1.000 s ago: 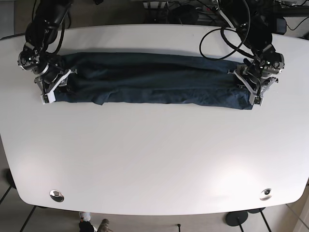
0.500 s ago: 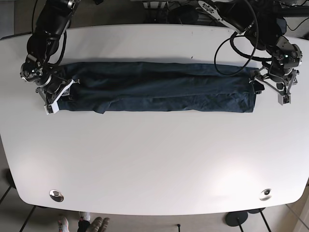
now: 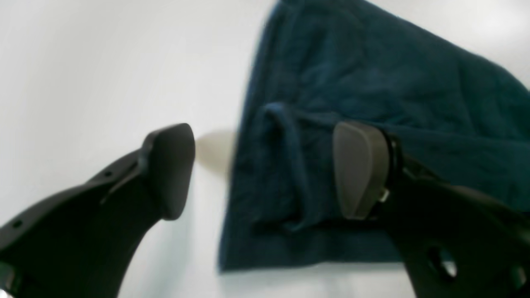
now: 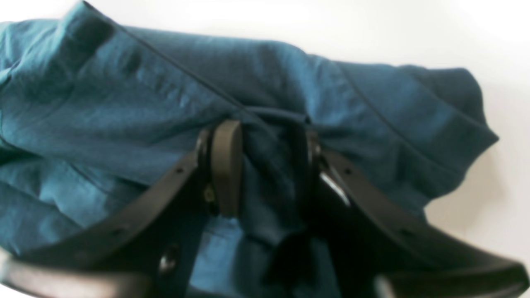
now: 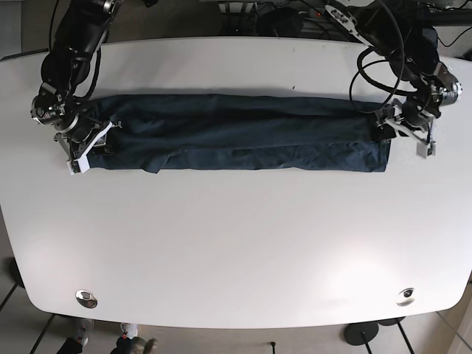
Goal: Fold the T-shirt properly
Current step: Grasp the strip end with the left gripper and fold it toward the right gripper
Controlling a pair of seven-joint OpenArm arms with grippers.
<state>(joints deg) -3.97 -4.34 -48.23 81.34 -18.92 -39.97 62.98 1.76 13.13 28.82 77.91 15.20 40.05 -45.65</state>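
- T-shirt point(image 5: 243, 133): dark blue, folded into a long narrow band, lying flat across the far half of the white table point(image 5: 236, 243), running side to side w/ wrinkles along its length.
- Right gripper point(image 4: 265, 165): at the band's end on the base view's left; fingers point(image 4: 225, 165) clenched on a bunched fold of the fabric. Wrist view shows cloth pinched up btwn both pads, w/ the rest of the shirt spreading away behind.
- Left gripper point(image 3: 265, 165): at the opposite end, base view's right; jaws spread wide, nothing held. One finger point(image 3: 169, 169) sits over bare table just beside the shirt's edge, the other point(image 3: 360, 169) over the fabric. The hem corner lies btwn them, w/ a raised crease running through the gap.
- Left wrist view is blurred; can't tell if either pad touches cloth or table.
- Shirt's end by the left gripper looks squared off; the end by the right gripper is lumpier, w/ a small flap sticking out along the near edge point(image 5: 151, 166).
- Two round metal fittings point(image 5: 86, 298) near the table's front corners, well apart from the shirt.
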